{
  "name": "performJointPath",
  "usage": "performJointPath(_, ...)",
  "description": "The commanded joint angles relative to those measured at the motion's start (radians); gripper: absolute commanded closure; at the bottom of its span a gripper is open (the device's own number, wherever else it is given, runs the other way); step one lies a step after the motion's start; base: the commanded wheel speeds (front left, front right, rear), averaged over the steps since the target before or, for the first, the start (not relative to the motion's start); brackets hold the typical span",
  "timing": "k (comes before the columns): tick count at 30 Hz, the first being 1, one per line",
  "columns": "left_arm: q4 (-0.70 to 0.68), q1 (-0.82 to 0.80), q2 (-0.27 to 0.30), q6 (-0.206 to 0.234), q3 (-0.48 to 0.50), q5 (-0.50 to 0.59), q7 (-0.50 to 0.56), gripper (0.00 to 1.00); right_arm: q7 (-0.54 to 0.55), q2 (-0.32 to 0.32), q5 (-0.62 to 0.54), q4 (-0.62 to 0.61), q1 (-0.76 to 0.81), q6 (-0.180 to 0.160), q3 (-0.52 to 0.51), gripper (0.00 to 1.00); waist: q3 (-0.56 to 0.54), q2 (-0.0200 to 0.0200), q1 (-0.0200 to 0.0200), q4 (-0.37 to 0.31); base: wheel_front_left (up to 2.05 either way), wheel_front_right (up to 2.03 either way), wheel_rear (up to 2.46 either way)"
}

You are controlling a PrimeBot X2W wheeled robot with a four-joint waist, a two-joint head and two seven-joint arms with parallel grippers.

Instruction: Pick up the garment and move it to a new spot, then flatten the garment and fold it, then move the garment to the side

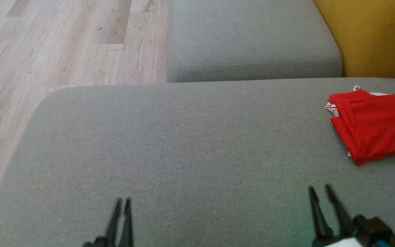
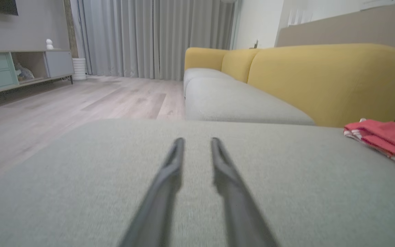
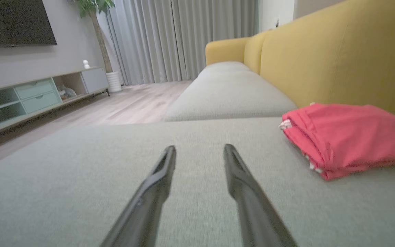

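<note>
The garment point(image 1: 375, 127) is bright red. A bit of white trim with thin red stripes peeks out at its left edge and at the top. It is folded up into a small, flat bundle, with a few layers stacked one on top of the other. The top layer is mostly smooth, with just a few soft wrinkles. It lies flat on the big grey sofa seat point(image 1: 183, 144), far over on the seat's right side and close to the seat's back edge. Its thick folded edge faces the middle of the seat.
</note>
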Motion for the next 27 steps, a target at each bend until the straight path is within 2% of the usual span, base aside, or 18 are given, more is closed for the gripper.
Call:
performJointPath(1, 0.013, 0.006, 0.000, -0.001, -0.002, -0.002, 0.000, 1.00, 0.000, 0.000, 0.002, 0.014, 0.004, 0.000, 0.001, 1.00, 0.000, 0.0000, 0.0001, 0.000, 0.00, 0.00, 0.00)
performJointPath(27, 0.033, -0.056, 0.017, -0.049, 0.052, -0.320, 0.059, 1.00, 0.058, -0.017, 0.335, 0.028, -0.061, 0.000, -0.014, 1.00, 0.024, 0.0000, 0.0001, -0.008, 0.00, 0.00, 0.00)
